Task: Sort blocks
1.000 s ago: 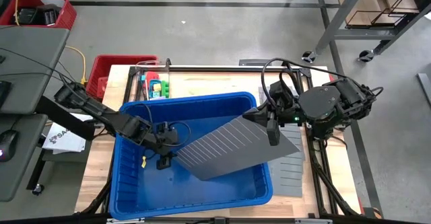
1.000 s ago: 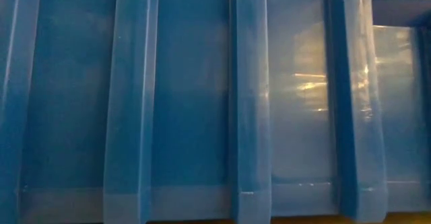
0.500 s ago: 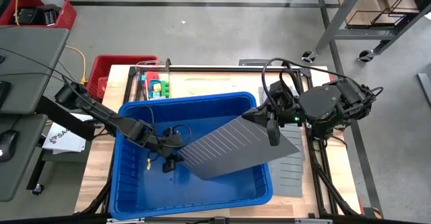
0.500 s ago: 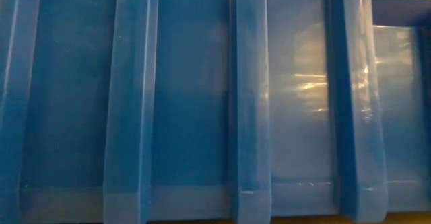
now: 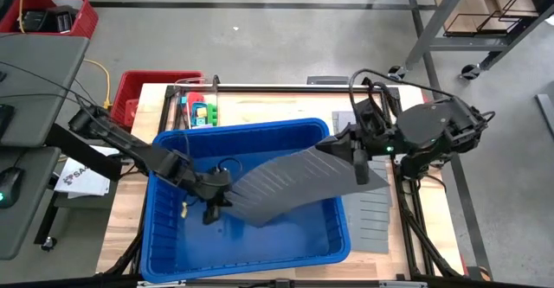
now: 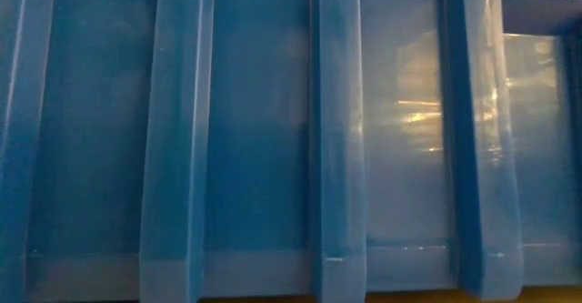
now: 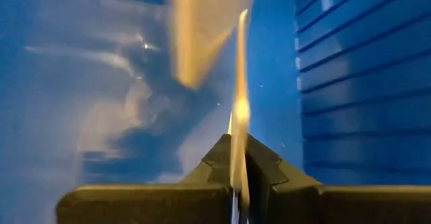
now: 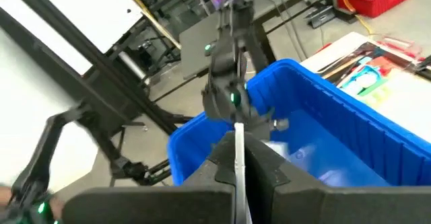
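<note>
A large blue bin fills the middle of the table, and its wall fills the low view. A grey ribbed panel slants over the bin's right half with my right gripper shut on it. My left gripper reaches down inside the bin, shut on the panel's low left end. A small yellow thing hangs from my left gripper. Coloured blocks sit at the table's far left, behind the bin. My left gripper pinches the panel's low left edge between its two fingers, slanting down into the bin from the left. The panel shows edge-on and runs out past the fingertips. My right gripper pinches the panel's upper right edge between its two fingers, coming from the table's right side. The panel slopes down leftward into the bin; whether its low end rests on the bin floor cannot be told.
A second grey ribbed panel lies flat on the table to the right of the bin. A red basket stands off the table's far left corner. A black frame runs along the far edge.
My left gripper has reached a little toward the panel and drawn back, and its fingers, apart before, are together now. My right gripper has shifted slightly toward the table's right with the panel. The panel now looks bowed and narrower, with its low end still in the bin.
</note>
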You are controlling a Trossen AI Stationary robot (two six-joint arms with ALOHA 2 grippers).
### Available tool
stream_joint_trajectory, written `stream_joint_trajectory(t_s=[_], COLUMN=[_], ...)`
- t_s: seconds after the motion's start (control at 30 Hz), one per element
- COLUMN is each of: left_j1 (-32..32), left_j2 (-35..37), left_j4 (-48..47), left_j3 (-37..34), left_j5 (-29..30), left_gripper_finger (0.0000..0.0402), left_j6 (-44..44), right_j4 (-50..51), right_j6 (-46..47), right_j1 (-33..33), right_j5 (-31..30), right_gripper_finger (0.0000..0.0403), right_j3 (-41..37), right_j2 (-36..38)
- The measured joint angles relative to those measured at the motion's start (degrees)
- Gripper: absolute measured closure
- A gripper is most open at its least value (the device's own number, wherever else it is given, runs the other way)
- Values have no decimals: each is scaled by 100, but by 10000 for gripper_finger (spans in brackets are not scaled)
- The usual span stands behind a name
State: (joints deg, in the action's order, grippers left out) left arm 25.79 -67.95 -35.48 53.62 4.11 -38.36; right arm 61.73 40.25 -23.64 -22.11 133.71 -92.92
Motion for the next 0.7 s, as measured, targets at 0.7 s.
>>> stream_joint_trajectory(t_s=[0.7], left_j1=[-25], left_j2=[1201], left_j4=[-4390], left_j3=[3640], left_j5=[1824], left_gripper_finger=[401], left_j6=[251], right_j4=[1827], right_j6=[-89], right_j1=[39], right_j5=[157], right_gripper_finger=[402], right_j3=[-22], right_j2=[144])
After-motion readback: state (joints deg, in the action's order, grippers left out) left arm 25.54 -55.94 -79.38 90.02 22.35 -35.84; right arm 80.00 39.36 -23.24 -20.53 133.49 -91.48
